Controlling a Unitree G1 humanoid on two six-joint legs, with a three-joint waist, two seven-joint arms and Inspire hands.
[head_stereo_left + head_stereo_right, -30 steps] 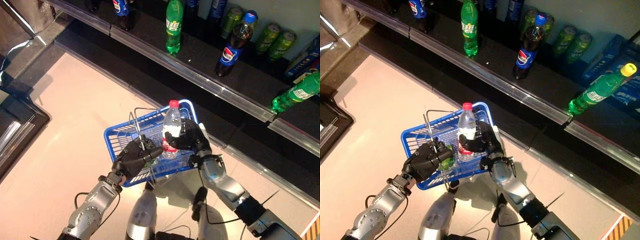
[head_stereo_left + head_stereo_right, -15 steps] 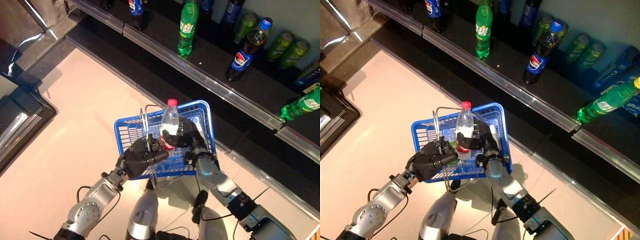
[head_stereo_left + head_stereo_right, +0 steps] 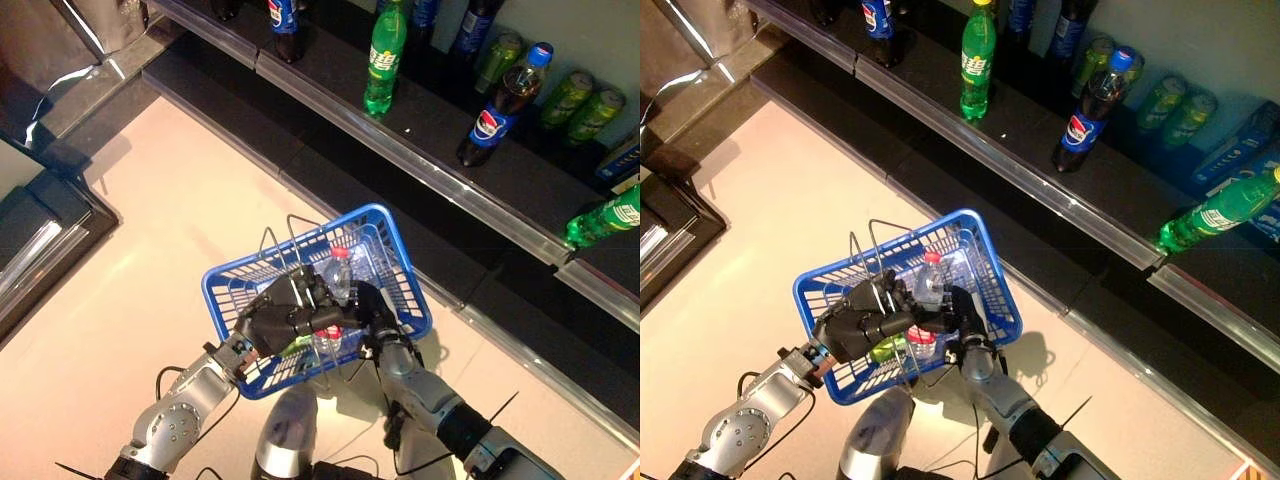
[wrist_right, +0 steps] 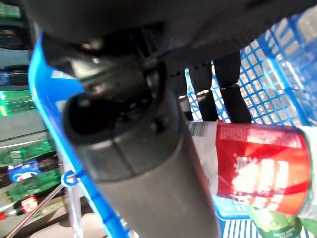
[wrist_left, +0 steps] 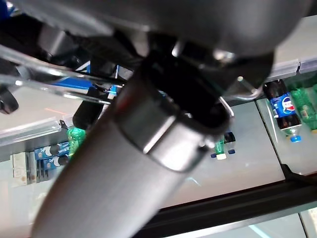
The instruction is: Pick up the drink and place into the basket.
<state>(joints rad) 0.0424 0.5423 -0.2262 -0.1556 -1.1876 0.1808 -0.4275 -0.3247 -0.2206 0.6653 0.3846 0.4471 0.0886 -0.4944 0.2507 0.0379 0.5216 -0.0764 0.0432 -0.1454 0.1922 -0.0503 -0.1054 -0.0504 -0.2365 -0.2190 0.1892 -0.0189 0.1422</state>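
A clear water bottle (image 3: 336, 287) with a red cap and red label (image 4: 261, 173) leans tilted inside the blue plastic basket (image 3: 412, 285). Its cap end points up toward the far rim. My right hand (image 3: 371, 304) reaches into the basket, its fingers (image 4: 218, 88) curled round the bottle's body. My left hand (image 3: 279, 318) is shut on the basket's wire handle and holds the basket above the floor. A green item (image 3: 885, 350) lies on the basket's bottom beside the bottle.
A low dark shelf with a metal edge (image 3: 420, 165) runs across the back. On it stand a green bottle (image 3: 383, 60), a cola bottle (image 3: 497, 105) and green cans (image 3: 575, 95). Another green bottle (image 3: 605, 215) stands at the right. A dark cabinet (image 3: 40, 230) stands at the left.
The right hand has lowered the bottle from above the rim down into the basket, and the bottle now leans instead of standing upright. The camera has shifted too.
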